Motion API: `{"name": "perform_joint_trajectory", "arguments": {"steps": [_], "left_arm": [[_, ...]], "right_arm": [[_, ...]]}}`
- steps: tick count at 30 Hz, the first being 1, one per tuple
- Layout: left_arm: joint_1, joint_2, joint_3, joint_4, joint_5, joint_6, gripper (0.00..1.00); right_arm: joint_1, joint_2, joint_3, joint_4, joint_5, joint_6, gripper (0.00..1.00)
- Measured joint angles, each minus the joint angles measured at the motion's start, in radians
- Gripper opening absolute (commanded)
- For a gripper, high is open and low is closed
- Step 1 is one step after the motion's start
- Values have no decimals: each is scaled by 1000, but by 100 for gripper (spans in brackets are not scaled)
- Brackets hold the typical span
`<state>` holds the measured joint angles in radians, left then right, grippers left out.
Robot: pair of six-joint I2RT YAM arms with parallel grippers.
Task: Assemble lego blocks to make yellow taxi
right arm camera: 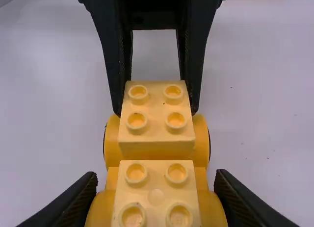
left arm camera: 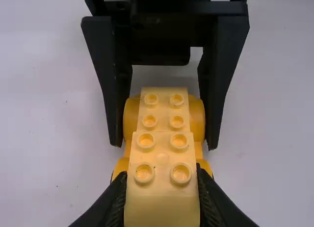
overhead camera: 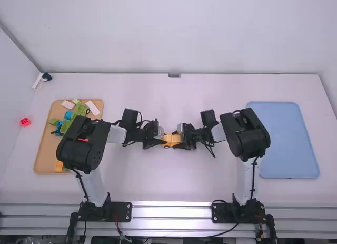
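Observation:
At the table's middle in the high view, my left gripper (overhead camera: pixel 160 139) and right gripper (overhead camera: pixel 182 139) meet from either side at a yellow lego car (overhead camera: pixel 171 140). In the left wrist view my left gripper (left arm camera: pixel 162 183) is shut on a yellow block (left arm camera: pixel 162 156) above one end of the car. The right wrist view has my right gripper (right arm camera: pixel 156 188) shut on the wheeled yellow base (right arm camera: pixel 114 153) at the other end, around its rounded sides; a second yellow block (right arm camera: pixel 156 190) sits there. Whether the left-held block is fully seated, I cannot tell.
An orange-brown tray (overhead camera: pixel 46 149) at the left holds green, blue, white and yellow pieces. Beyond its left side lies a red block (overhead camera: pixel 25 122). A blue tray (overhead camera: pixel 287 141) stands at the right. A small dark-and-white object (overhead camera: pixel 42 79) is at the far left corner.

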<state>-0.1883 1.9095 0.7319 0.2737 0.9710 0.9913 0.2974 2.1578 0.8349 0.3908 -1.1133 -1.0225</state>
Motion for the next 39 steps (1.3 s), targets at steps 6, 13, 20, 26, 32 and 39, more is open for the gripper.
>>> {"name": "perform_joint_trajectory", "arguments": {"steps": [6,13,20,26,32,39], "left_arm": [[-19,0,0,23,-15,0,24],[-20,1,0,24,-14,0,73],[3,-11,0,53,61,-13,67],[42,-86,0,48,95,-42,2],[-45,-30,0,11,6,-54,2],[-81,-13,27,12,-57,-113,2]], "right_arm": [[-1,0,0,-1,-2,0,50],[-1,0,0,0,0,1,51],[0,0,0,1,1,2,52],[0,0,0,2,1,2,52],[0,0,2,-4,0,1,52],[-3,0,2,-5,2,0,52]]}}
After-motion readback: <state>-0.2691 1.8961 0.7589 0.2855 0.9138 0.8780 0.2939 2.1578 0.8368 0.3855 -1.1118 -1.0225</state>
